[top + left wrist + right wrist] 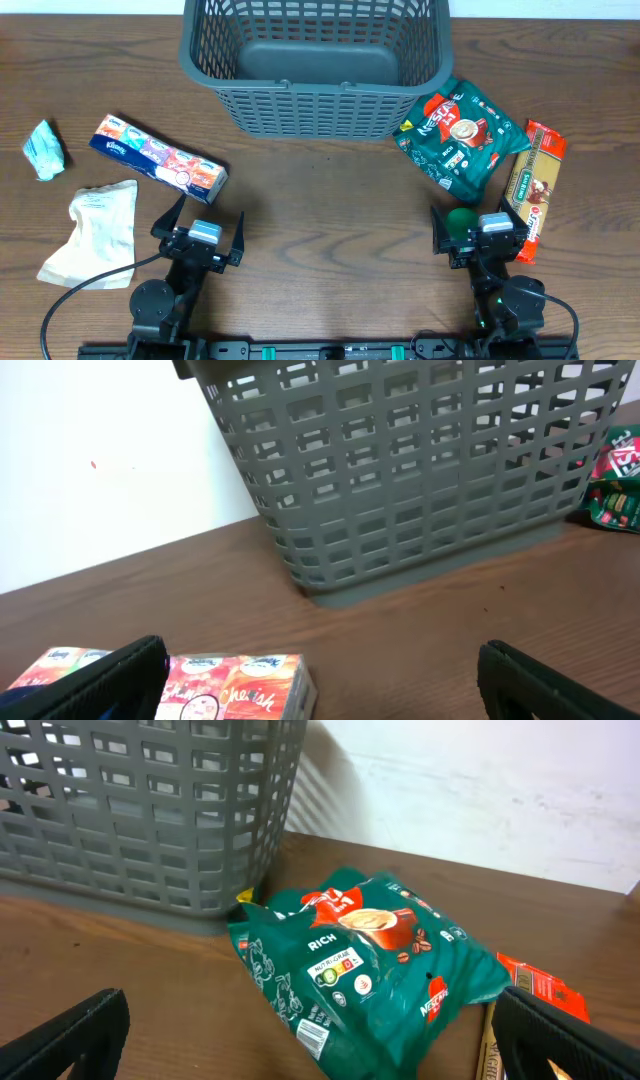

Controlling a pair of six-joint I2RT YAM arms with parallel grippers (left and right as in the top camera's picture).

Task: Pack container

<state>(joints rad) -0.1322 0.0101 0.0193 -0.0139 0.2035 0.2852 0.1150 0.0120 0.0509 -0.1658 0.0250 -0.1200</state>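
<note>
The container (310, 100), a large dark grey slotted basket, stands at the back centre of the table with nothing inside; its wall fills the left wrist view (420, 480) and the left of the right wrist view (130, 810). My left gripper (198, 232) hangs open above the table near the front left, with the tissue pack (235, 685) just ahead of its left finger (95, 685). My right gripper (478, 232) is open at the front right, nothing between its fingers (560, 1030). A green Nescafe bag (370, 960) lies just beyond it.
A tissue pack (158, 155), a crumpled white paper bag (95, 232) and a small teal packet (44, 150) lie at the left. The green Nescafe bag (462, 138) and an orange spaghetti box (535, 180) lie at the right, beside the container.
</note>
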